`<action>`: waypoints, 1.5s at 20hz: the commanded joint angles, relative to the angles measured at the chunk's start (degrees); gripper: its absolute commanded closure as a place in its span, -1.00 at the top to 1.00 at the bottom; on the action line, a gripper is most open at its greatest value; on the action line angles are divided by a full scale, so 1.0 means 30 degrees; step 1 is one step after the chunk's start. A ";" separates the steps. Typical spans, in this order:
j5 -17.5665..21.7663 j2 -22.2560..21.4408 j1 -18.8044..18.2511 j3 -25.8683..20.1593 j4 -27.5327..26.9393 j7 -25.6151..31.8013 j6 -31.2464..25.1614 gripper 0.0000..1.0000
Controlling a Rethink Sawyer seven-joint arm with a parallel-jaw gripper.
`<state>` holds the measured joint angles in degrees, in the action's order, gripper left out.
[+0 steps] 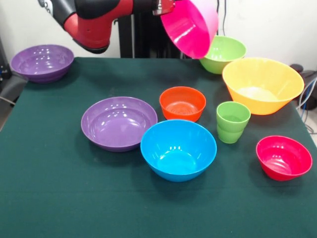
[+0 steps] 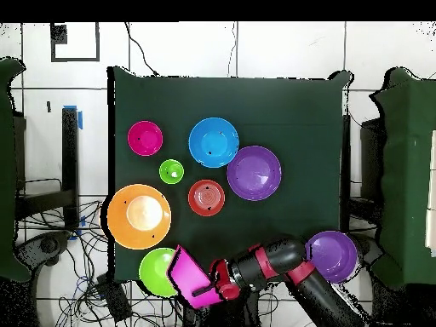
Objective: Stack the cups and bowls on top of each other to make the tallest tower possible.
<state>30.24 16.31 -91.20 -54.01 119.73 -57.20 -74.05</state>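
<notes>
My gripper is shut on the rim of the large hot-pink bowl and holds it tilted in the air above the table's far side, next to a lime-green bowl. In the overhead view the gripper and the hot-pink bowl sit at the table's bottom edge, beside the lime-green bowl. On the table stand a yellow-orange bowl, a small orange bowl, a blue bowl, a red-pink bowl, two purple bowls and lime-green cups that look nested.
The dark green table cloth covers the table. The red and black arm reaches across the far edge. Cables lie off the table at the right.
</notes>
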 commanded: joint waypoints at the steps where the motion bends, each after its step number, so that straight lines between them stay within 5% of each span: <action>1: -0.0312 0.1072 0.0633 0.1449 -0.1938 0.1938 0.1616 -1.00; 18: -0.0103 0.1251 0.1602 0.0007 -0.2777 0.2570 0.3118 -1.00; 25: 0.0960 0.1028 0.1242 0.3910 -0.4799 0.3328 0.1837 -1.00; 30: 0.1231 0.1490 0.0528 0.4498 -0.5375 0.4550 0.2000 -1.00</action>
<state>30.20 16.77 -90.88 -47.96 116.13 -57.20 -69.58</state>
